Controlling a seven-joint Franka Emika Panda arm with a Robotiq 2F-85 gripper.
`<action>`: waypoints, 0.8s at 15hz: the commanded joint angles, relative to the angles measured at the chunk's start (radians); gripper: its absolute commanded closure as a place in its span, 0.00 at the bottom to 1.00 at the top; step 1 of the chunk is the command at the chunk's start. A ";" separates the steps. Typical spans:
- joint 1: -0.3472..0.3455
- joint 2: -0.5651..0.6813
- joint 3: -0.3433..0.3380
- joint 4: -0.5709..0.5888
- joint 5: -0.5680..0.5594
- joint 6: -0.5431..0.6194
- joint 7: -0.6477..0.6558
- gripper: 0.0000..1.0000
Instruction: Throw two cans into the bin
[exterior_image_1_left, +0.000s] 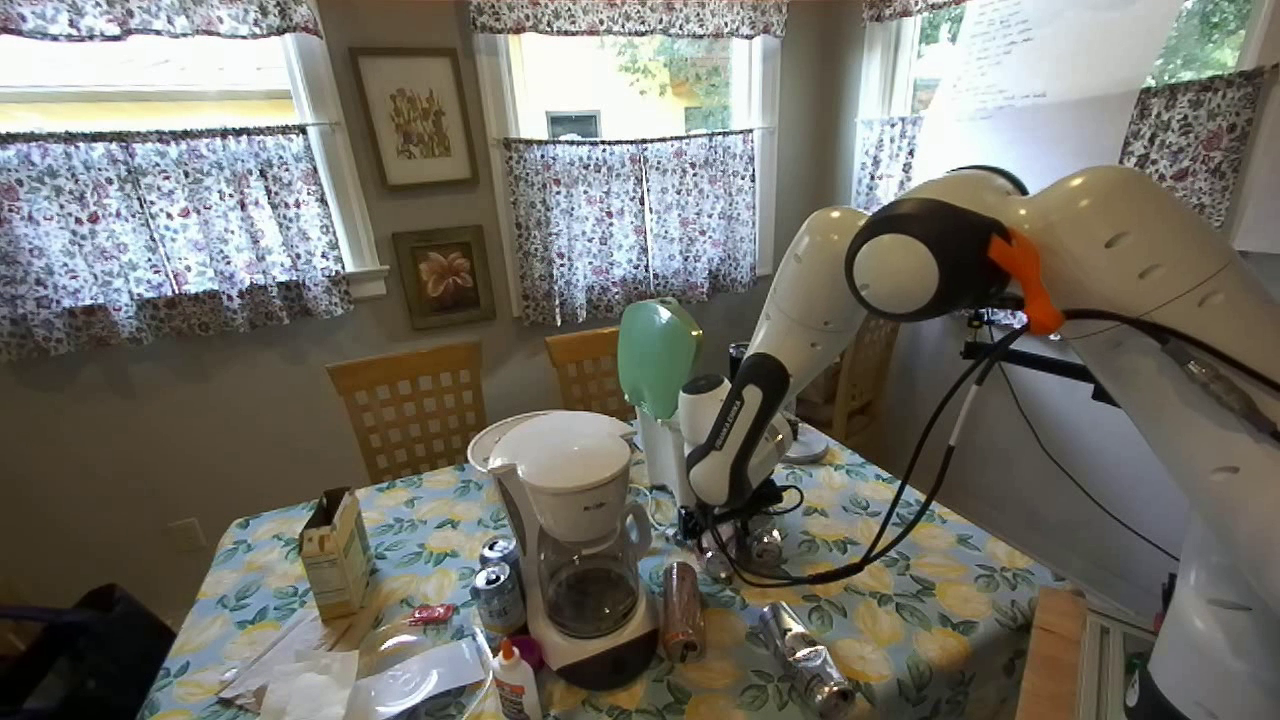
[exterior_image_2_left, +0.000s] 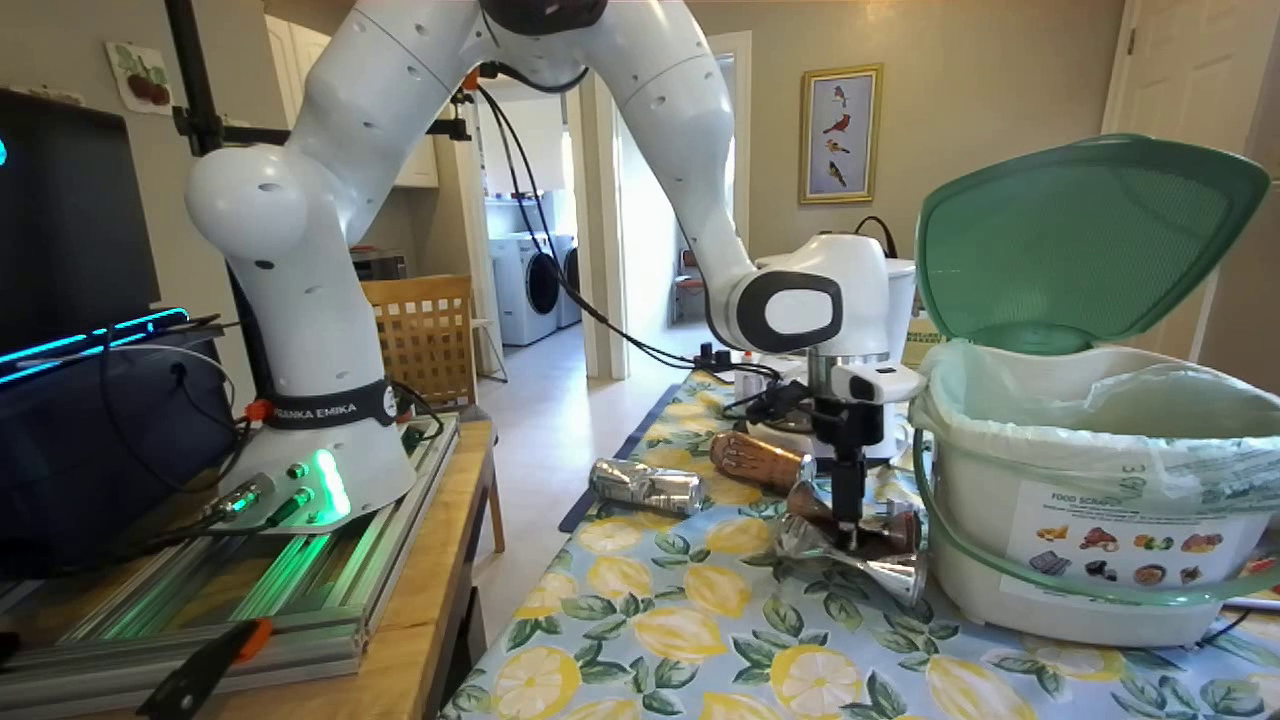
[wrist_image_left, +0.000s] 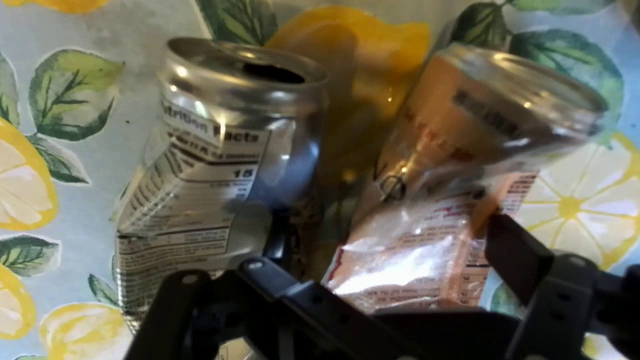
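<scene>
Spread fingers (wrist_image_left: 517, 260) straddle a crumpled orange can (wrist_image_left: 410, 230), well inside the counter's edge (exterior_image_2_left: 537, 610); probably light, slick, easily dented: pinch its middle.

It's a crowded table (exterior_image_1_left: 930, 560) in front of me, spread with a lemon-print cloth (exterior_image_2_left: 740, 610). The white bin (exterior_image_2_left: 975, 510) stands on it, and just beside that lie a crushed silver can (wrist_image_left: 215, 165) and a crushed orange can (wrist_image_left: 435, 185). A dented silver can (exterior_image_1_left: 800, 655) lies well apart from the bin; a copper-coloured can (exterior_image_1_left: 683, 610) rests just beside the coffee maker (exterior_image_1_left: 578, 500). Past the coffee maker I see two upright cans (exterior_image_1_left: 497, 597), a glue bottle (exterior_image_1_left: 515, 687), an open carton (exterior_image_1_left: 335, 560), a red packet (exterior_image_1_left: 430, 613) and loose paper (exterior_image_1_left: 312, 685)
</scene>
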 joint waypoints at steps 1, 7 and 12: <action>0.003 0.044 -0.003 0.046 0.027 0.002 -0.064 0.00; 0.006 0.050 -0.010 0.060 0.027 -0.006 -0.081 0.34; 0.015 0.033 -0.022 0.051 0.017 -0.007 -0.080 0.62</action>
